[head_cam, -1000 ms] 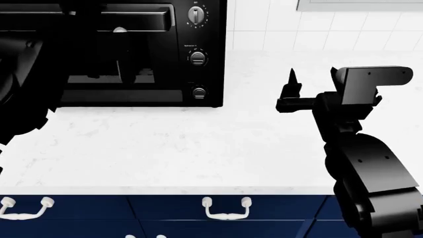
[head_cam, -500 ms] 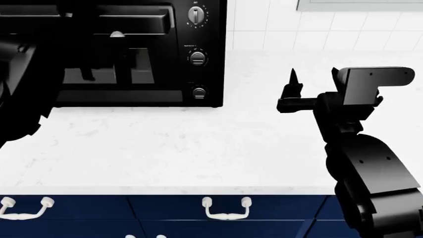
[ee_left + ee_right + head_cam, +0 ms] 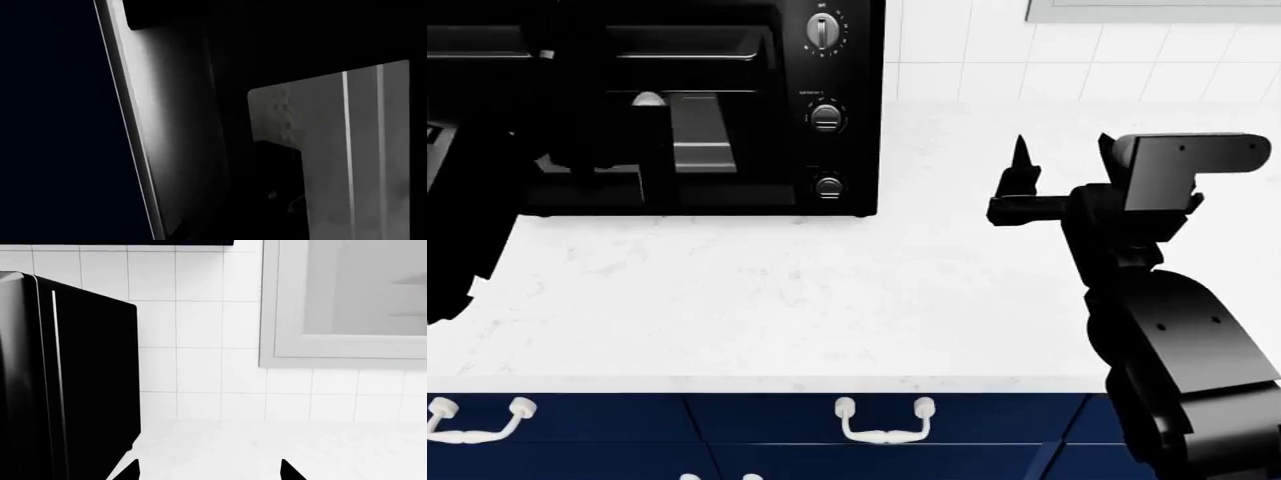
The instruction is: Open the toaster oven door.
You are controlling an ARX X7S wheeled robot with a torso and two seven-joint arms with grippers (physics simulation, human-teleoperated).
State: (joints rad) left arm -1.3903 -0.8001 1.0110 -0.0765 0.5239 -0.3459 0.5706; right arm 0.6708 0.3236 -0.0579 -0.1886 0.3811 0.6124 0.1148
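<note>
- Navy cabinet doors with white handles run below the tabletop's near edge.
- The right tool hovers over the tabletop's right side, its tips apart, holding nothing.
- The left tool is lost in black at the door; I cannot tell its state.
- The toaster oven stands at the far left edge.

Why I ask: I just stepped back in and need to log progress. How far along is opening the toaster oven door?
Done: the door has begun to open; in the head view its top edge has swung out from the toaster oven. In hand: the left arm is at the door, its camera close on the handle, grip hidden. Left: pulling the door the rest of the way open. The right gripper hangs open, idle.
</note>
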